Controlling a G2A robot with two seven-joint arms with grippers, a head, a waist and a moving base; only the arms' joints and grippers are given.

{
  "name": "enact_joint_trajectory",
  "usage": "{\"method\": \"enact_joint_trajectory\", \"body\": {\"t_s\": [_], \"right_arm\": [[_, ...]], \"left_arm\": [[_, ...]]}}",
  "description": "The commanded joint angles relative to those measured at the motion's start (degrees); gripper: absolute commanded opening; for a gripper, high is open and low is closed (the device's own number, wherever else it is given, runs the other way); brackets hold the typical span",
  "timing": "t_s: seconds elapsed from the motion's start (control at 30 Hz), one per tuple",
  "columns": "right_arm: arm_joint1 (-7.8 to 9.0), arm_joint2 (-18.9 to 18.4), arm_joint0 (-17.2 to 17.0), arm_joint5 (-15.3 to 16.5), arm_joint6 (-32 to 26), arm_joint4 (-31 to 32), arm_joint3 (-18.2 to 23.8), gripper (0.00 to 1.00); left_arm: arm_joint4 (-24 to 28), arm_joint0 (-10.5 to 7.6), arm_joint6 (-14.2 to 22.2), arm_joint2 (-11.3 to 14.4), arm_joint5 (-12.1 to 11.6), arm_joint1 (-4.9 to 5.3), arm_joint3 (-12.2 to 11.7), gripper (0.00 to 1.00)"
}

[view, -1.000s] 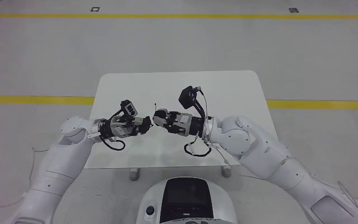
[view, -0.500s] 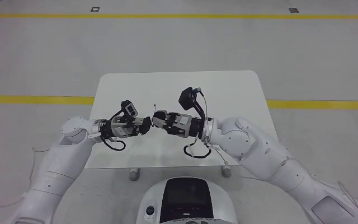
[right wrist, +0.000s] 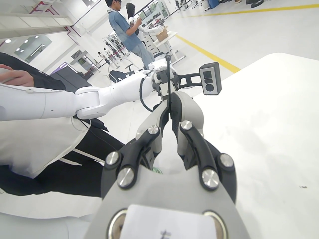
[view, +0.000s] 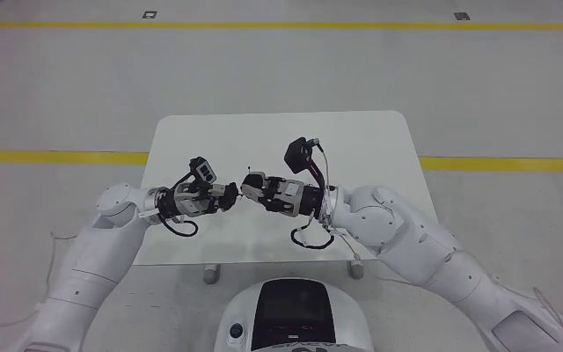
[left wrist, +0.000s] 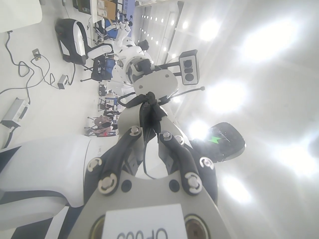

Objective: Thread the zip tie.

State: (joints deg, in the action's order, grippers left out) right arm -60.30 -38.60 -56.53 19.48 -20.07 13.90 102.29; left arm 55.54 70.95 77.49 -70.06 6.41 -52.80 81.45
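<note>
Both grippers meet tip to tip above the middle of the white table [view: 369,141]. A thin black zip tie [right wrist: 169,83] stands pinched between the fingers of my right gripper [right wrist: 170,103], its free end poking up past the fingertips. That end is a fine line in the top view, zip tie [view: 249,170]. My left gripper [left wrist: 149,118] is shut on a dark bunched thing, with a thin tail sticking out sideways. The left gripper [view: 231,195] faces the right gripper [view: 250,186], almost touching.
The bare tabletop [right wrist: 261,115] lies under and around the hands, with a tiny dark speck [right wrist: 302,187] on it. Beyond its far edge, grey floor with a yellow line [view: 70,157] surrounds the table.
My right gripper and the zip tie's upright end have drifted slightly to the right in the top view. Both grips stay as they were.
</note>
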Motion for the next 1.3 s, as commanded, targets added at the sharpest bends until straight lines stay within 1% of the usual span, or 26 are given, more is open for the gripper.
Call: {"method": "enact_joint_trajectory", "body": {"t_s": [0.0,0.23,0.33,0.6,0.63,0.7,0.77,0.9,0.97,1.07,1.1,1.13,1.27], "right_arm": [[0.25,-0.5,-0.3,0.0,-0.1,0.2,0.6,1.0],[1.3,-2.2,-1.8,0.0,-1.4,-0.4,4.0,1.0],[1.3,-2.2,-1.8,0.0,-1.4,-0.4,4.0,1.0],[1.3,-2.3,-1.8,-0.1,-1.3,0.0,4.0,1.0],[1.31,-2.6,-1.9,-0.3,-0.8,2.1,4.1,1.0],[1.27,-3.2,-2.9,0.0,1.3,4.5,4.6,1.0],[1.3,-3.7,-3.9,0.0,3.6,8.3,5.0,1.0],[1.24,-4.4,-5.5,0.0,7.7,12.6,5.5,1.0],[1.17,-4.5,-5.9,0.0,9.3,14.6,5.4,1.0],[0.94,-4.2,-6.4,0.0,12.3,16.8,4.7,1.0],[0.83,-3.9,-6.6,0.0,13.0,17.3,4.0,1.0],[0.71,-3.7,-6.7,0.0,13.2,17.2,3.3,1.0],[0.71,-3.7,-6.7,0.0,13.2,17.2,3.3,1.0]], "left_arm": [[0.2,0.19,-0.2,-0.3,-0.2,0.06,0.1,0.0],[1.0,0.94,-0.4,-1.2,-0.2,0.23,0.3,0.0],[0.9,1.14,-0.7,-1.9,-1.1,0.33,0.3,0.0],[1.1,1.21,-1.1,-1.8,-1.0,0.3,0.3,0.0],[2.1,1.42,-2.1,-1.7,-0.8,0.18,0.5,0.0],[4.9,1.74,-2.5,-2.1,-0.2,0.05,0.5,0.0],[8.3,2.13,-1.9,-2.5,1.1,-0.05,0.1,0.0],[13.0,2.59,-0.9,-2.8,3.0,-0.28,-0.9,0.0],[14.6,2.64,-0.3,-2.6,3.9,-0.43,-1.5,0.0],[18.0,2.35,0.5,-1.9,5.9,-0.8,-3.0,0.0],[18.5,1.85,0.2,-1.6,6.1,-0.96,-3.7,0.0],[17.8,1.09,-0.5,-1.4,5.4,-1.06,-3.9,0.0],[17.8,1.09,-0.5,-1.4,5.4,-1.06,-3.9,0.0]]}}
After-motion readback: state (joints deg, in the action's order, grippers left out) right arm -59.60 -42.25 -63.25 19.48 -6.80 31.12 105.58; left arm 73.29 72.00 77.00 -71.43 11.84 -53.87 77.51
